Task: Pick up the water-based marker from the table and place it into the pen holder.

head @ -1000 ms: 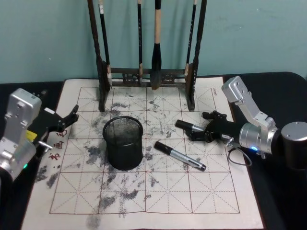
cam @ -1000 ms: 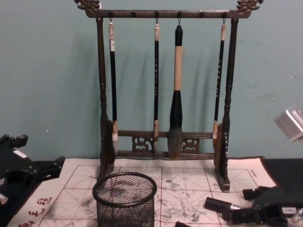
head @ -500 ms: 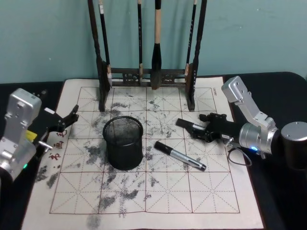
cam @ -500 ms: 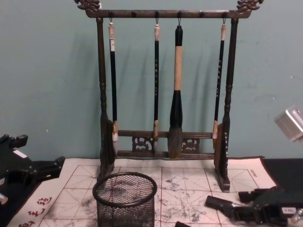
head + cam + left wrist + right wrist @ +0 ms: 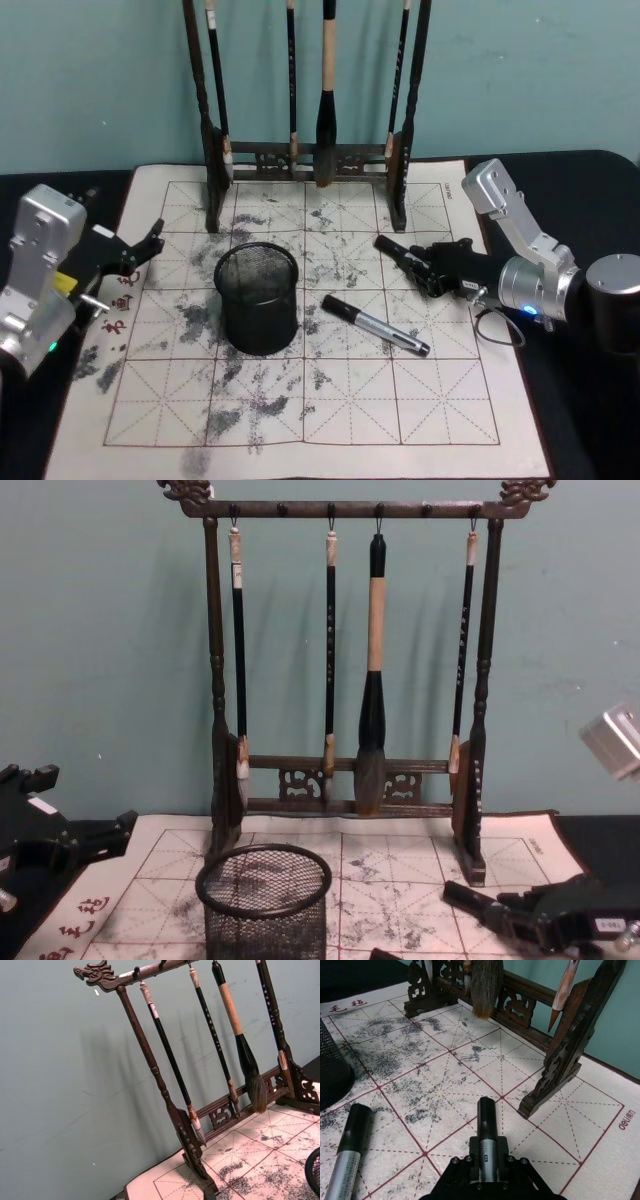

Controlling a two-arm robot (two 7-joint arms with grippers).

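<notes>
A water-based marker [image 5: 398, 254] with a black cap and silver barrel is gripped by my right gripper [image 5: 432, 270], which is shut on its barrel just above the white felt mat of the table [image 5: 450, 400], near the rack's right foot. In the right wrist view the marker's cap [image 5: 486, 1116] sticks out ahead of the gripper [image 5: 487, 1156]. A second marker [image 5: 375, 325] [image 5: 351, 1146] lies flat on the mat right of the pen holder [image 5: 257, 298], a black mesh cup [image 5: 265, 905]. My left gripper [image 5: 138, 250] rests open at the mat's left edge.
The tall dark wooden brush rack [image 5: 305, 155] with several hanging brushes stands at the back of the mat, its right foot [image 5: 560, 1067] close to the held marker's tip. Bare mat lies in front of the pen holder.
My right gripper has turned and pulled back a little to the right; the held marker's cap has swung from pointing left to pointing toward the rack. The left arm, lying marker and pen holder stayed still.
</notes>
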